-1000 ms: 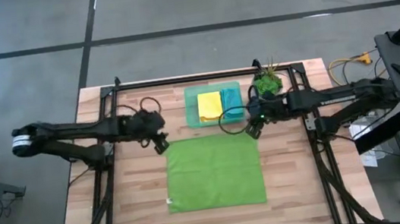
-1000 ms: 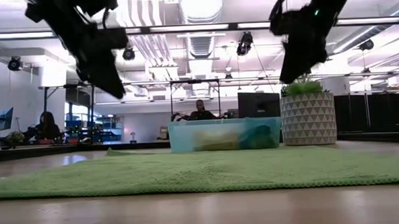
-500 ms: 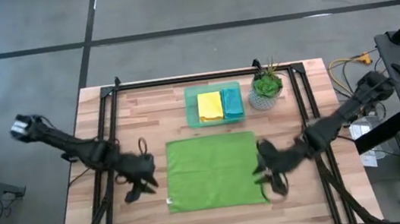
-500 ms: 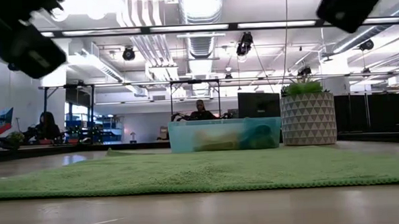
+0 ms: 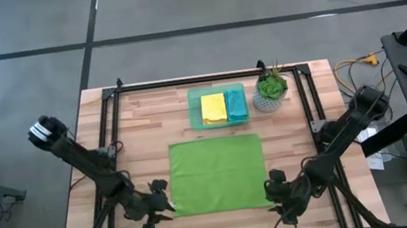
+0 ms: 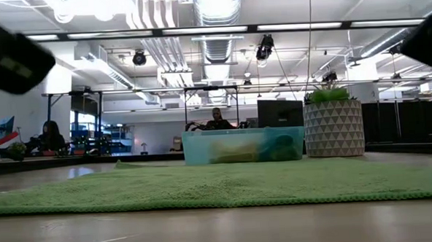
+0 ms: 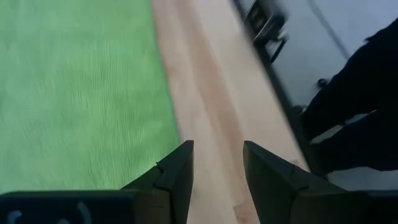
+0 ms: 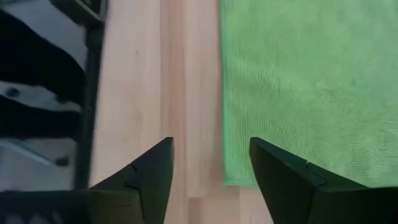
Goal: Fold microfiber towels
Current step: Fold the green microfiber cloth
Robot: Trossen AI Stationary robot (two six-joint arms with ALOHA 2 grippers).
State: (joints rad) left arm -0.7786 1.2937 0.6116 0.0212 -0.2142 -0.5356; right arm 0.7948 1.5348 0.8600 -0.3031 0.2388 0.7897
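Green towel [image 5: 218, 174] is spread flat at frame centre; left gripper [image 5: 160, 206] and right gripper [image 5: 276, 191], both parted and empty, have been brought down to its lower corners, so folding is judged imminent.

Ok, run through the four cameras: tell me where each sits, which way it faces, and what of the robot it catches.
High view: above the table, looking straight down; both arms, the left pincer and right pincer at the near corners of the green towel.
Low view: at tabletop height, looking level across the towel to the tray and plant pot; blurred arm parts at the top corners.
Left wrist view: on the left arm, its open pincer over bare wood beside the towel's edge.
Right wrist view: on the right arm, its open pincer likewise.
All four share the green towel.
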